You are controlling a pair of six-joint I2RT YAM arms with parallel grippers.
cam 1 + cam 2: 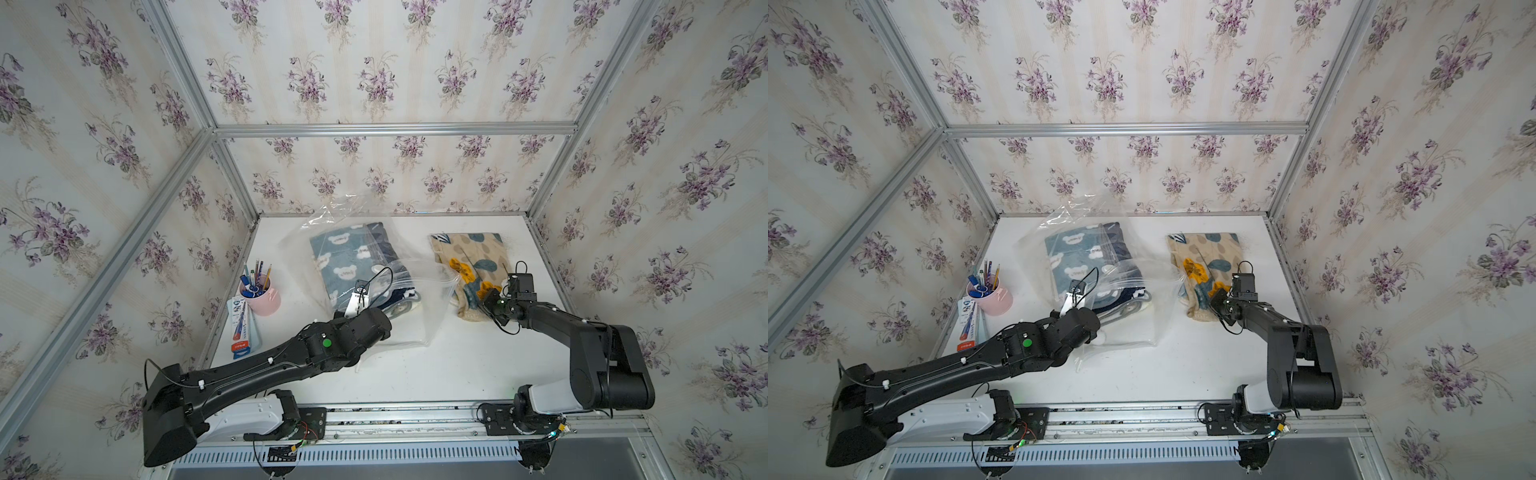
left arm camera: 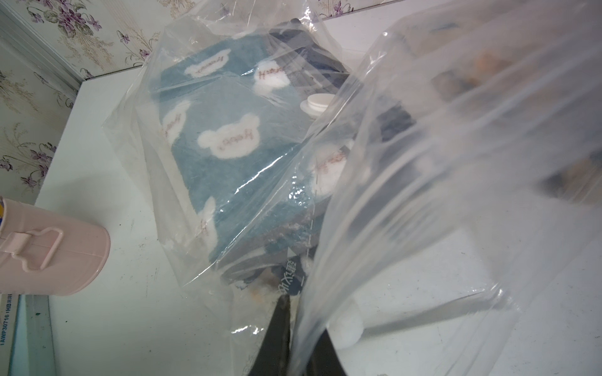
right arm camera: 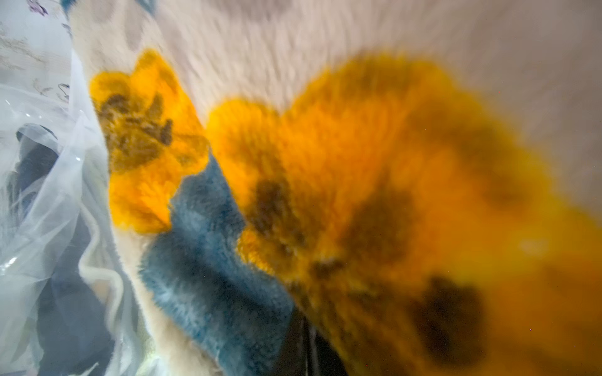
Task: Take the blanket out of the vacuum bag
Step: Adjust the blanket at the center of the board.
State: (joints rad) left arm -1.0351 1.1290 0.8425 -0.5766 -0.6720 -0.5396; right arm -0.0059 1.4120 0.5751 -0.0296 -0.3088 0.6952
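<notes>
bag lies mid-table, long axis running far-left to near-right. its zip mouth faces the right arm and its valve cap sits on top.

bag contents: blue blanket, folded, wholly under the film, long axis running away from the robot.

floral blanket lies outside the bag, just to its right. the bag's open corner laps the floral blanket's left edge.

left gripper: jaws closed on a fold of bag film at the near edge. blue blanket lies just beyond it, away from the robot.

right gripper: two dark wedges nearly together, sunk in the floral pile. reads as a pinch on the cloth, though most of the tips are hidden.

key relation: the blue blanket is nearer the left arm, but that arm is busy with the film. the mouth opens toward the right arm, so the way out for the blanket is along the bag axis, toward near-right. judgement: floral is clear or nearly so, blue is not yet out.

other container: pink cup, far left, holding pens, well apart from the bag.
</notes>
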